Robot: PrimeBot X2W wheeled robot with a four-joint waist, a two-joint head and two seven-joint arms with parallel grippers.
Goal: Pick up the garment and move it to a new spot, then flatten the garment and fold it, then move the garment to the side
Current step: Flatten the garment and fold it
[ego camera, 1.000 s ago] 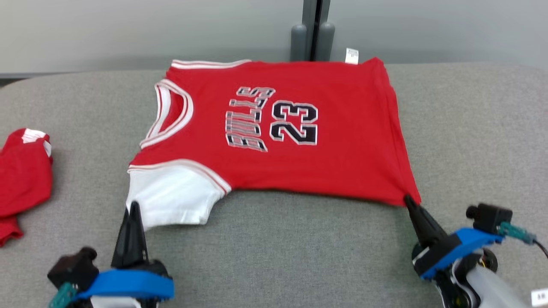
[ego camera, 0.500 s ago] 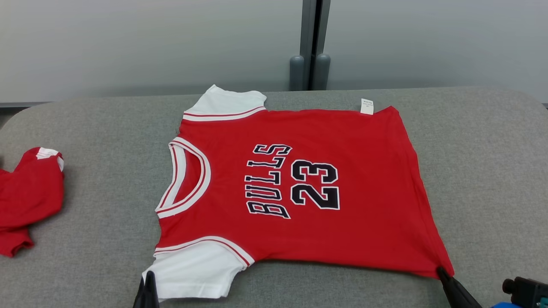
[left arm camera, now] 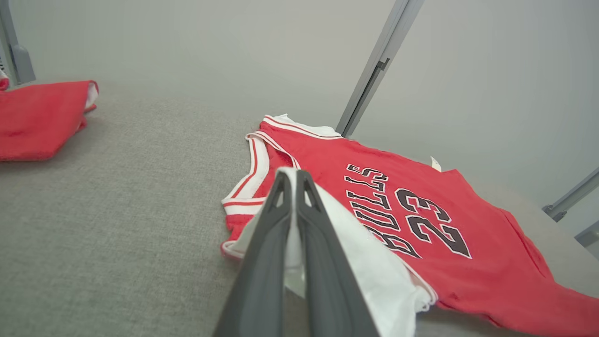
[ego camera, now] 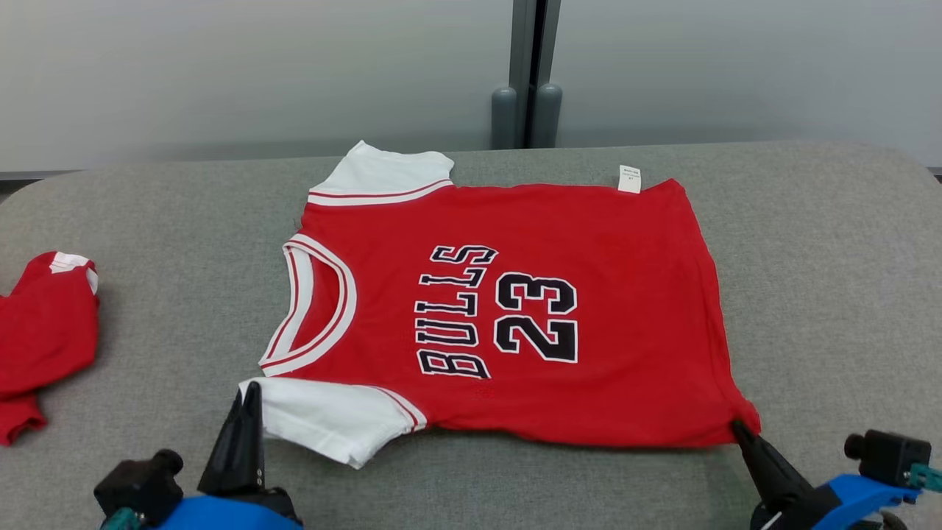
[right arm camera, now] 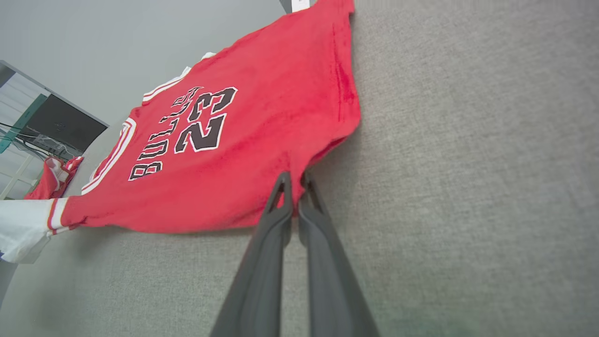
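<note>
Grey table (ego camera: 809,258), spread garment (ego camera: 589,243), sleeve (ego camera: 324,416) in left fingers (ego camera: 239,442), hem (ego camera: 725,427) in right fingers (ego camera: 769,467)

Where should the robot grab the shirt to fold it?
By its two near corners, coming from the near edge: sleeve for the left gripper, hem corner for the right gripper. The shirt lies flat and sideways, so both corners face the robot.

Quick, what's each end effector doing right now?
Left end effector: shut on the jersey, white sleeve.
Right end effector: shut on the jersey, red hem corner.
</note>
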